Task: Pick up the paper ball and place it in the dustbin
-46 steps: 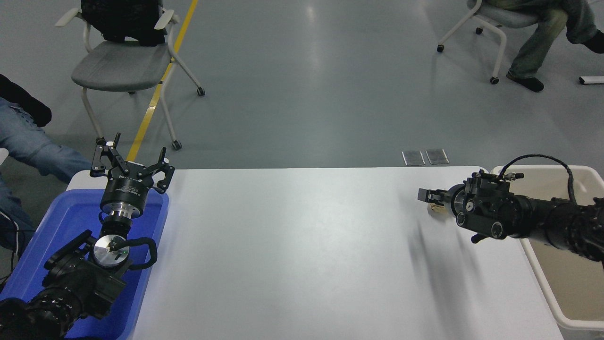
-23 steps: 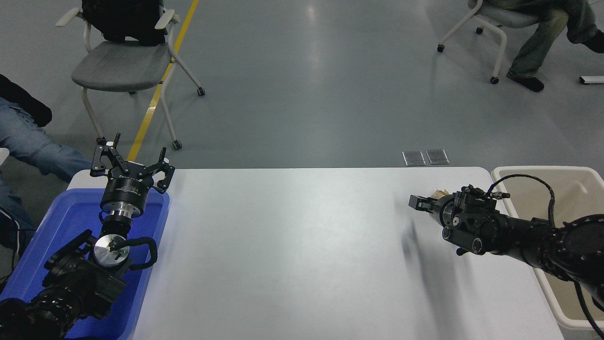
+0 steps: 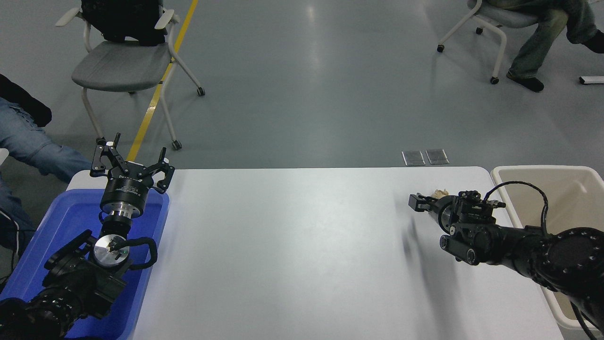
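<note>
On the right side of the white counter (image 3: pixel 302 245), right gripper (image 3: pixel 417 203) points left, low over the surface, arm coming in from lower right across the dustbin's near corner. Paper ball (image 3: pixel 441 192) is a small tan wad showing just behind the gripper's base, on its far side; only a bit of it peeks out above the black body. Can't tell if the ball is pinched or just resting on the counter beside the gripper, and can't tell from this angle whether the right gripper is clenched or released. Ball is outside the dustbin (image 3: pixel 547 168), near its left wall, not touching it as far as visible. Dustbin sits at the counter's right end, off-white rim, beige inside, partly hidden by the arm and its looped black cable (image 3: pixel 519 185).

Left gripper (image 3: pixel 130 165) parked at lower left over the blue tray (image 3: pixel 52 236), fingers spread apart, grasping nothing. Tray sits at the counter's left end.

Beyond the counter: grey floor, yellow floor line (image 3: pixel 160 80), empty-seated grey chair (image 3: pixel 120 63) with a dark item on its back, a seated person's legs (image 3: pixel 542 28) at top right, another person's jeans leg (image 3: pixel 33 146) at left edge.
</note>
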Robot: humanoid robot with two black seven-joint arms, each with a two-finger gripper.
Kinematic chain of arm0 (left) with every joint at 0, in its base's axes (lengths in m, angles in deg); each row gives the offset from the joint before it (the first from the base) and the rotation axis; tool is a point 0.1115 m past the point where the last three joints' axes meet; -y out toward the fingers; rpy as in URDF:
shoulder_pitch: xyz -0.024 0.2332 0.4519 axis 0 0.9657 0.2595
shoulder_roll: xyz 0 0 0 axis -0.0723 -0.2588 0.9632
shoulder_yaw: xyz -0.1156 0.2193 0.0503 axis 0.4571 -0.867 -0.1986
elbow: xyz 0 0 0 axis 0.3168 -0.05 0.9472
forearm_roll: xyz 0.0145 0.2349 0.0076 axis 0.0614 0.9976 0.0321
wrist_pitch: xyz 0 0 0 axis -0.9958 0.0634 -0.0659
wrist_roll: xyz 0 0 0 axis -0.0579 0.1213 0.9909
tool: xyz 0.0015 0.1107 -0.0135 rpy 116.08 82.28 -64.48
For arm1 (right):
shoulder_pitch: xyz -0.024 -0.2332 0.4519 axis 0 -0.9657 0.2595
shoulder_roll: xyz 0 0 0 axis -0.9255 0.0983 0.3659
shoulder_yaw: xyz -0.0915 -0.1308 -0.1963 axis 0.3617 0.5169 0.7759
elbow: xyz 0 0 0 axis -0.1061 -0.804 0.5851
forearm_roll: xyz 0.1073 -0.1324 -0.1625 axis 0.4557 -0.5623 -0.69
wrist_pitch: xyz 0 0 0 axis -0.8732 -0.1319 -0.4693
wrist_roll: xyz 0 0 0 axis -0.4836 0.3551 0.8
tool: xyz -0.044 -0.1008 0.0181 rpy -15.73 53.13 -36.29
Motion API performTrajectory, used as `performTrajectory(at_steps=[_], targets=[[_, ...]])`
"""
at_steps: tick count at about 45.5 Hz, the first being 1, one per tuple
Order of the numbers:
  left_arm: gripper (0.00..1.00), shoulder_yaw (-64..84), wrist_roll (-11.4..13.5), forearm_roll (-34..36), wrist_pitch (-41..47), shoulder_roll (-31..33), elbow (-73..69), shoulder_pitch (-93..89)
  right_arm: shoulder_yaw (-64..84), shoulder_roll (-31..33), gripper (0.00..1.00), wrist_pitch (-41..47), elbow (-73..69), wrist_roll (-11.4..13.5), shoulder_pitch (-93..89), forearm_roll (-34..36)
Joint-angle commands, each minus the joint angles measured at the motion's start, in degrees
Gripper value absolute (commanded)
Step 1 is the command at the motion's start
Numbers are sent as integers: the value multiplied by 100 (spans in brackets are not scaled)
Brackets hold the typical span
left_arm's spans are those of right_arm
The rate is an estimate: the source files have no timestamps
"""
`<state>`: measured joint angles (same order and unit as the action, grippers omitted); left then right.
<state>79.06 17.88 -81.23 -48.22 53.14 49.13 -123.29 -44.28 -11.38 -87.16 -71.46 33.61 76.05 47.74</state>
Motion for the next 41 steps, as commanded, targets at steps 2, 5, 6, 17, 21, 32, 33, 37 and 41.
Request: performTrajectory(at_steps=[2, 5, 6, 17, 21, 32, 33, 37, 41], targets=[[99, 0, 0, 1, 0, 0, 0, 0, 107, -112, 96, -114, 263, 1, -220, -95], [99, 0, 0, 1, 0, 0, 0, 0, 107, -112, 88, -201, 298, 1, -220, -95], [99, 0, 0, 1, 0, 0, 0, 0, 116, -112, 88, -219, 299, 10, -220, -86], [99, 0, 0, 1, 0, 0, 0, 0, 134, -112, 76, -219, 299, 19, -299, -86], [99, 0, 0, 1, 0, 0, 0, 0, 134, -112, 73, -219, 299, 19, -308, -86], [99, 0, 0, 1, 0, 0, 0, 0, 151, -103, 67, -219, 307, 19, -316, -95], [99, 0, 0, 1, 0, 0, 0, 0, 151, -103, 65, -219, 307, 19, -316, -95], [99, 0, 0, 1, 0, 0, 0, 0, 151, -103, 49, -193, 307, 63, -316, -95], [99, 0, 0, 1, 0, 0, 0, 0, 151, -103, 34, -175, 307, 71, -316, -86]])
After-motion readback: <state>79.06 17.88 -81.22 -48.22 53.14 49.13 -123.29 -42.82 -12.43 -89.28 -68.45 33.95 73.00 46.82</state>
